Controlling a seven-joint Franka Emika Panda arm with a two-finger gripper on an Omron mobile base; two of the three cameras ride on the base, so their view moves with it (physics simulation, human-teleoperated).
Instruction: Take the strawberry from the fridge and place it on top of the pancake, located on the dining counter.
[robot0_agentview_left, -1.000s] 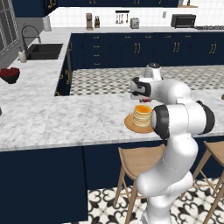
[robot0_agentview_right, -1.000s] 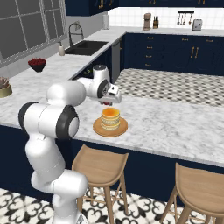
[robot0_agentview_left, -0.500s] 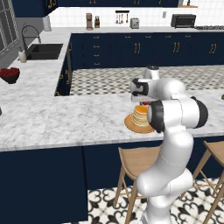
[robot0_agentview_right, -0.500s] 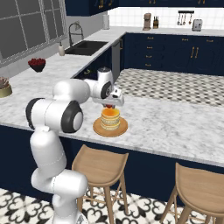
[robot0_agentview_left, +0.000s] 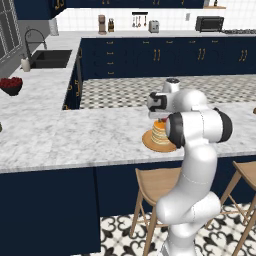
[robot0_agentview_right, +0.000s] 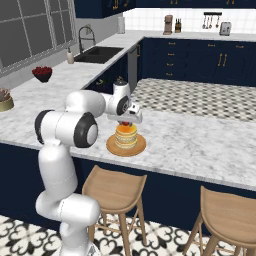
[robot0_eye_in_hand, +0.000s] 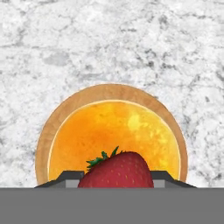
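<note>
My gripper (robot0_eye_in_hand: 116, 178) is shut on the strawberry (robot0_eye_in_hand: 117, 169), a red berry with green leaves between the fingertips (robot0_eye_in_hand: 65, 177). Straight below lies the pancake (robot0_eye_in_hand: 109, 127), golden and round, on its tan plate (robot0_eye_in_hand: 46, 135). In the base views the gripper (robot0_agentview_left: 160, 117) (robot0_agentview_right: 126, 119) hangs just over the pancake stack (robot0_agentview_left: 160, 134) (robot0_agentview_right: 125, 136), with the strawberry (robot0_agentview_right: 125, 123) close above the top pancake. The plate (robot0_agentview_right: 113, 148) sits on the marble dining counter (robot0_agentview_left: 75, 140) (robot0_agentview_right: 200, 145). The fridge is out of view.
Wooden stools (robot0_agentview_right: 116, 190) (robot0_agentview_right: 230, 215) stand under the counter's near edge. A dark bowl of red fruit (robot0_agentview_left: 11, 86) (robot0_agentview_right: 42, 73) and a sink (robot0_agentview_left: 50, 58) are far left. A small potted plant (robot0_agentview_right: 5, 100) sits at the left edge.
The hand with the strawberry has sunk slightly and come in over the middle of the pancake stack; the elbow has swung with it. The grip is unchanged.
</note>
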